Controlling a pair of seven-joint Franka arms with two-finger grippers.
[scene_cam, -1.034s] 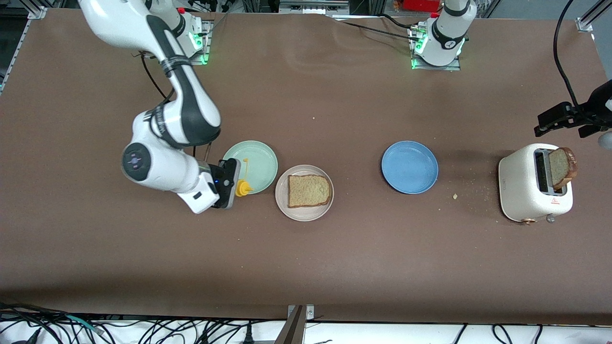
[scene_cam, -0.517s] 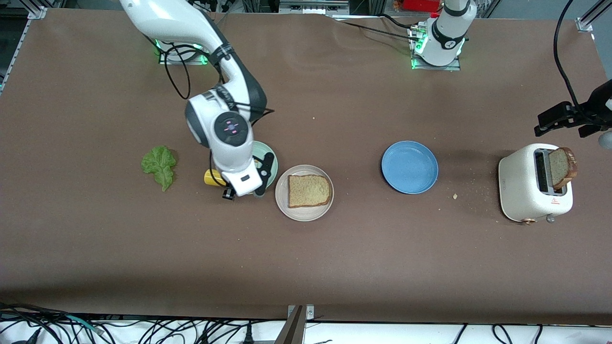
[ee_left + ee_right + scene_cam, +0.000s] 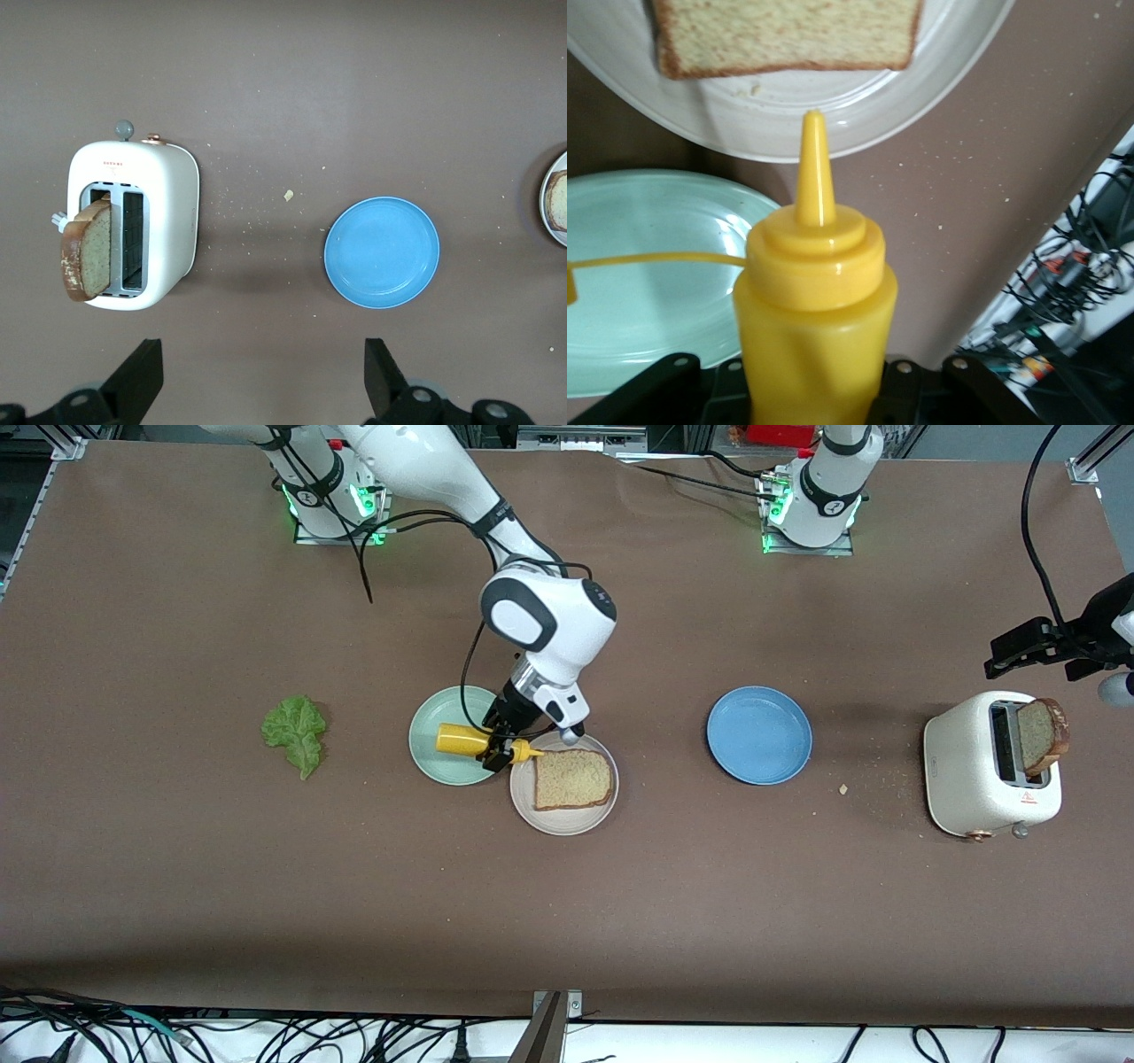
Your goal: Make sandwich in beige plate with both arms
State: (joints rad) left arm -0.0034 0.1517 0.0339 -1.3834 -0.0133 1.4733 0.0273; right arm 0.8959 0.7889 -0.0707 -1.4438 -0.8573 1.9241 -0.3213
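Note:
One tan bread slice (image 3: 572, 779) lies flat in the beige plate (image 3: 563, 825). My right gripper (image 3: 496, 748) is shut on a yellow squeeze bottle (image 3: 461, 739), held sideways over the mint-green plate (image 3: 434, 757) with its nozzle at the beige plate's rim. In the right wrist view the bottle (image 3: 815, 301) points at the bread slice (image 3: 784, 31). A green lettuce leaf (image 3: 295, 732) lies on the table toward the right arm's end. A second bread slice (image 3: 1041, 734) stands in the white toaster (image 3: 974, 779). My left gripper (image 3: 1036, 645) hangs open above the toaster with nothing in it (image 3: 263, 381).
A blue plate (image 3: 759, 734) sits bare between the beige plate and the toaster. Crumbs lie on the table beside the toaster. The bottle's cap dangles on a yellow strap (image 3: 656, 259) over the mint-green plate.
My right arm has swung with the bottle from the lettuce's side across the mint-green plate to the beige plate's rim, uncovering the lettuce. The left arm has stayed nearly still.

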